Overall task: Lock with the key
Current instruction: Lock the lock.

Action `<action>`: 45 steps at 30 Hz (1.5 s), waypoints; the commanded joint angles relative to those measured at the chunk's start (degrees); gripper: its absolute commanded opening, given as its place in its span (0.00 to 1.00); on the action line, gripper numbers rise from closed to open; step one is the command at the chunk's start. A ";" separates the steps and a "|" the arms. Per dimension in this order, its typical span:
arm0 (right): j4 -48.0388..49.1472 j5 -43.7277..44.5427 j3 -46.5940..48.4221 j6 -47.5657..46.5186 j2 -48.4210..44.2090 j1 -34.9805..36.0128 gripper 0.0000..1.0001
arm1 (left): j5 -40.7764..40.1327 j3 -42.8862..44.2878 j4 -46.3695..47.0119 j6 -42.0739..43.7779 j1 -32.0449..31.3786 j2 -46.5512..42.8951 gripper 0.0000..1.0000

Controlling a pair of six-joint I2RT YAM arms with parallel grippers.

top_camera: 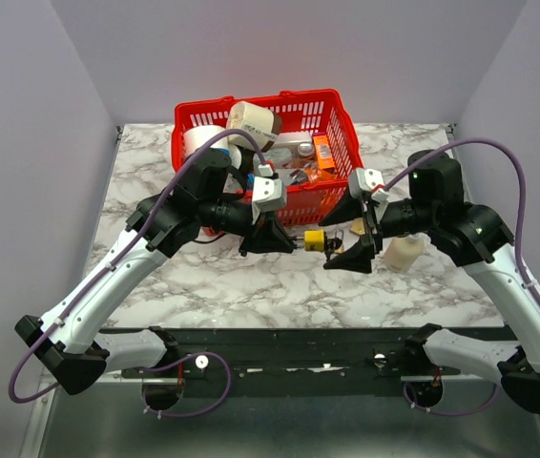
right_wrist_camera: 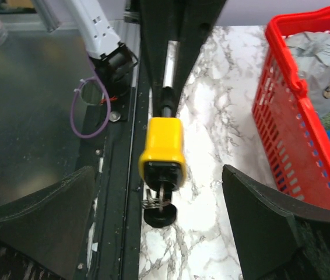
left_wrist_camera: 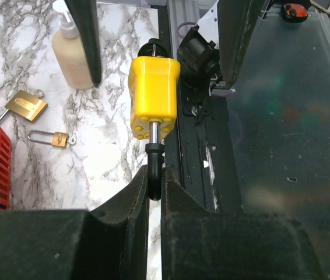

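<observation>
A yellow padlock (top_camera: 315, 239) (left_wrist_camera: 153, 96) (right_wrist_camera: 162, 143) hangs in the air above the table, in front of the basket. My left gripper (top_camera: 284, 243) (left_wrist_camera: 155, 181) is shut on its black shackle (left_wrist_camera: 154, 166). A key (right_wrist_camera: 161, 207) with a black head and a wire ring sticks out of the lock's far end (top_camera: 331, 244). My right gripper (top_camera: 348, 235) (right_wrist_camera: 159, 175) is open, its fingers (right_wrist_camera: 252, 210) standing wide on either side of the key end and touching nothing.
A red basket (top_camera: 186, 122) (right_wrist_camera: 296, 111) full of items stands behind the arms. A cream pump bottle (top_camera: 405, 250) (left_wrist_camera: 72, 55) stands to the right. Two brass padlocks (left_wrist_camera: 25, 105) (left_wrist_camera: 51, 139) lie on the marble table. The black mounting rail (top_camera: 289, 343) runs along the near edge.
</observation>
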 commanded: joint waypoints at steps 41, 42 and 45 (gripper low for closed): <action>7.00 5.99 0.83 3.28 5.30 8.80 0.01 | -2.70 -1.29 23.08 -15.37 -8.48 2.99 0.00; 7.09 5.91 0.92 3.36 5.39 8.89 0.01 | -2.70 -1.47 24.04 -15.55 -8.75 3.07 0.00; 7.71 5.47 1.09 3.54 5.92 8.80 0.01 | -2.70 -1.82 25.63 -15.73 -9.72 3.86 0.00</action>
